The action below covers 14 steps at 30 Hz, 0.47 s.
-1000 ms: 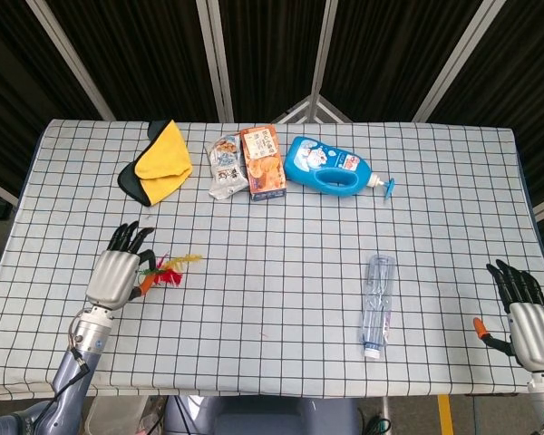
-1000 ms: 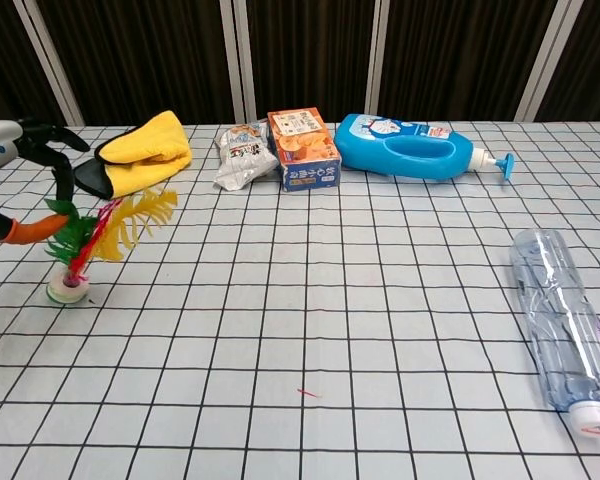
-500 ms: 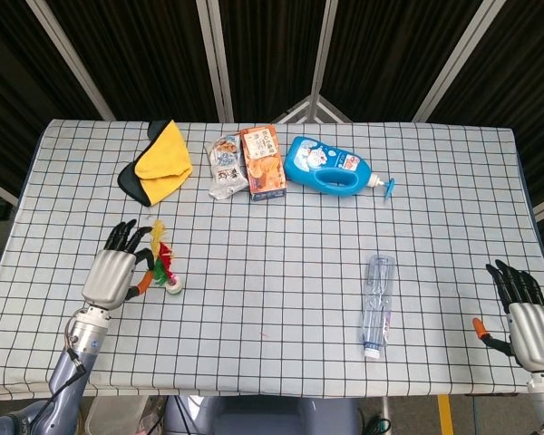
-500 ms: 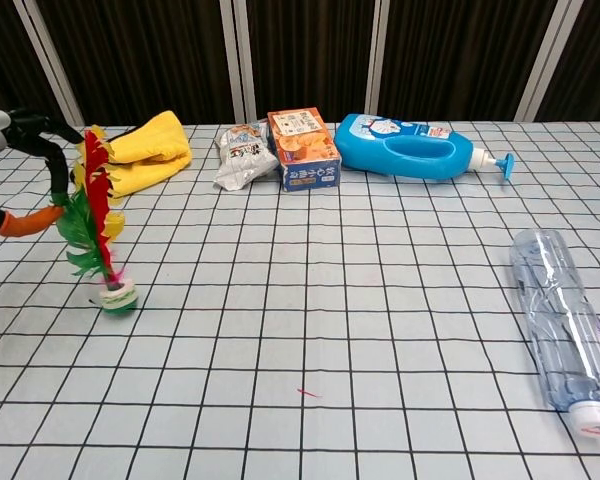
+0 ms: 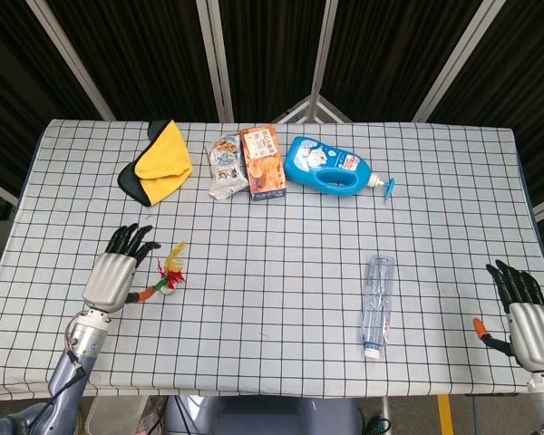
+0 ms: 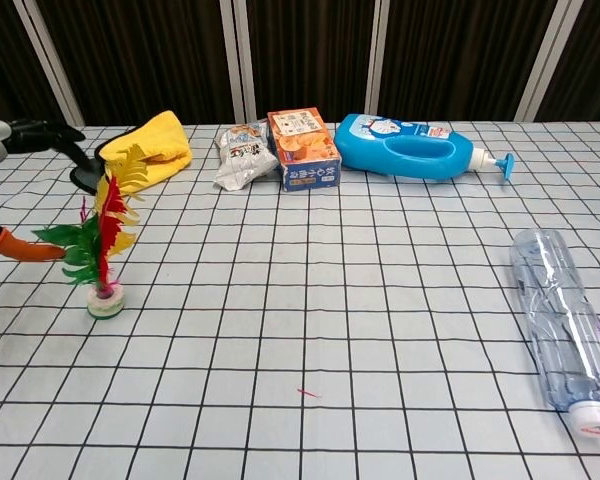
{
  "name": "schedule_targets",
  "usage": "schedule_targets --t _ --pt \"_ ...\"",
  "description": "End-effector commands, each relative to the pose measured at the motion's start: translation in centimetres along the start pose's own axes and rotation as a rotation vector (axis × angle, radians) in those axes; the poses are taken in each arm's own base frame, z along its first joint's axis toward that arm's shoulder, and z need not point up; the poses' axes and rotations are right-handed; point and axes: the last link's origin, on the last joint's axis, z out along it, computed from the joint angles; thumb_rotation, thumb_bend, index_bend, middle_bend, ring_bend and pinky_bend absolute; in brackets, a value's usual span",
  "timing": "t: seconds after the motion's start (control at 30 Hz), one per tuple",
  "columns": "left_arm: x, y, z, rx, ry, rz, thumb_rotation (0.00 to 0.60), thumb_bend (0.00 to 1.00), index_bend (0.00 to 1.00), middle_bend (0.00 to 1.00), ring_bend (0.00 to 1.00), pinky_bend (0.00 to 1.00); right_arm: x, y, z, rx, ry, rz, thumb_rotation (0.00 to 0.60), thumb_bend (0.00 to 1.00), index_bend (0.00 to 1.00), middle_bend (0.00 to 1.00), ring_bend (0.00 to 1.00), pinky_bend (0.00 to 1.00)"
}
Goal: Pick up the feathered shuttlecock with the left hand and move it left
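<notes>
Left robot hand (image 6: 10,190) cropped; shuttlecock (image 6: 103,240) contact unclear.

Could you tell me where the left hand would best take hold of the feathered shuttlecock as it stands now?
Probably the feather stem just above the base. The feathered shuttlecock stands upright on its round base, feathers up, and the left hand is open right beside it, so pinching from that side looks simplest.

Silver hands (image 5: 111,277), black fingers (image 5: 127,239), orange thumb tips.
</notes>
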Motion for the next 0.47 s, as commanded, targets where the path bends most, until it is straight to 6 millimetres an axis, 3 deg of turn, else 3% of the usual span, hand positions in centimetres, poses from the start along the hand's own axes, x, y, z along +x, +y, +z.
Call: schedule_targets --t 0.03,0.2,0.47 --pt "1.1 -0.2 -0.7 -0.011 0.030 -0.051 0.600 0.14 0.09 0.01 0.00 0.00 0.0 0.0 0.0 0.000 0.001 -0.001 0.600 0.39 0.00 0.00 0.00 0.00" --pt "3.2 -1.3 -2.6 0.014 0.086 -0.065 0.600 0.14 0.07 0.00 0.00 0.00 0.0 0.1 -0.1 -0.003 0.002 -0.001 0.600 0.39 0.00 0.00 0.00 0.00" --pt "6.0 -5.7 -8.9 0.095 0.080 0.031 0.600 0.11 0.01 0.00 0.00 0.00 0.0 0.0 -0.1 0.002 0.001 -0.013 0.600 0.39 0.00 0.00 0.00 0.00"
